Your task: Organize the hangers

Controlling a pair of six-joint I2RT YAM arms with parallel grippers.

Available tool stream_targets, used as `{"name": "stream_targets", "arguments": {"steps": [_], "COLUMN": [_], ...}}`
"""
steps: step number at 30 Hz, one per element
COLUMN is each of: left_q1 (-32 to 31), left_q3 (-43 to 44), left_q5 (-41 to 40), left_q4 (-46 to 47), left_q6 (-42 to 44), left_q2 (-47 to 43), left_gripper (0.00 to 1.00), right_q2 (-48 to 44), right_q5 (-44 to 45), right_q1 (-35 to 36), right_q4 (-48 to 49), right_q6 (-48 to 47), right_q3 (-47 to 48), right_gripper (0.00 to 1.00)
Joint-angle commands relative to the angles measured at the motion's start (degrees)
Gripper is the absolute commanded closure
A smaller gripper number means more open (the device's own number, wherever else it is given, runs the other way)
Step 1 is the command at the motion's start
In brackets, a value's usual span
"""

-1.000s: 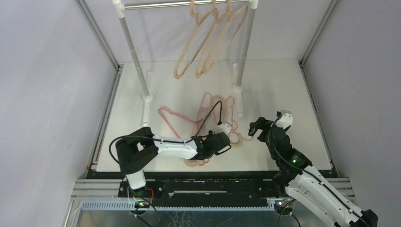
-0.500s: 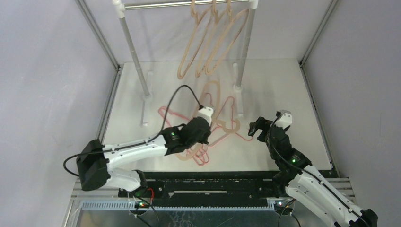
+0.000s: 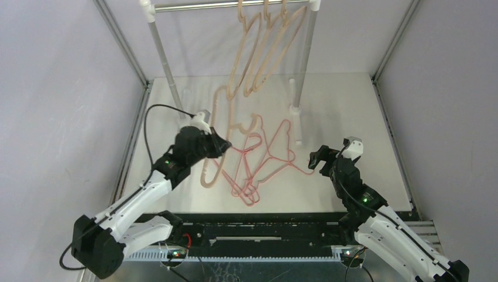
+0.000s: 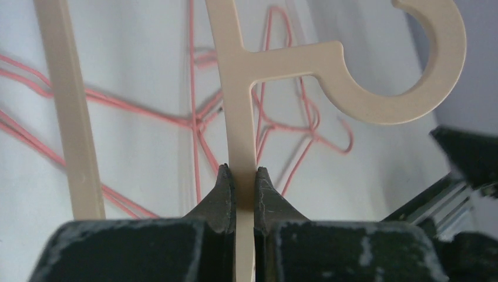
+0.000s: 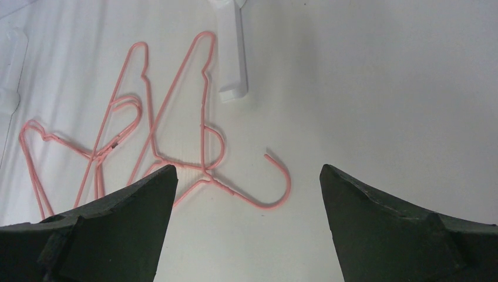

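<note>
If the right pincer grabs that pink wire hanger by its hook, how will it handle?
Probably light and springy: the pink wire hanger looks very thin. It crosses the other pink hangers, so lifting it may drag them along. Lying flat, it may slip.

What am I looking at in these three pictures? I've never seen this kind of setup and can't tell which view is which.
These are two robot arms bolted at the near edge of a white table. The wide picture looks down from above and behind them; the other two come from a camera on each wrist, so the dark wedges at the bottom are that arm's own fingers. The left fingers are shut on a beige hanger near its hook. The right fingers are open and empty. Several pink wire hangers lie tangled on the table. Three more beige hangers hang on a silver rail at the back.
</note>
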Motion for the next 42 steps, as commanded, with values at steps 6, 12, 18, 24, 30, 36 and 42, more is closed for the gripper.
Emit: {"name": "stream_targets", "arguments": {"steps": [6,12,18,24,30,36,42], "left_q1": [20.9,26.4,31.0,31.7,31.7,31.4,28.8], "left_q3": [0.1,0.6,3.4,7.3,15.6,26.4,31.5], "left_q5": [24.7,30.7,29.1,31.7,34.9,33.8,33.1], "left_q4": [15.5,18.2,17.2,27.7,42.9,50.0,57.6], "left_q6": [-6.0,-9.8,-10.9,-17.7,-30.7,-41.5,-48.5], "left_q2": [-2.4,-4.3,-3.1,2.1,9.2,18.3,24.4], "left_gripper": [1.0,1.0,1.0,1.0,1.0,1.0,1.0], "right_q2": [0.7,2.1,3.0,2.8,4.4,5.4,5.5], "right_q5": [-0.6,-0.6,-0.6,-0.1,0.1,0.3,0.7], "right_q1": [0.0,-0.1,0.1,0.0,-0.1,-0.4,-0.9], "right_q4": [2.0,2.7,2.4,2.3,2.6,2.9,2.5], "right_q6": [0.0,-0.5,-0.8,-1.5,-1.7,-2.1,-2.1], "right_q3": [0.4,0.7,1.7,1.8,2.4,3.9,4.3], "right_gripper": [0.0,0.0,0.0,0.0,0.0,0.0,0.0]}}
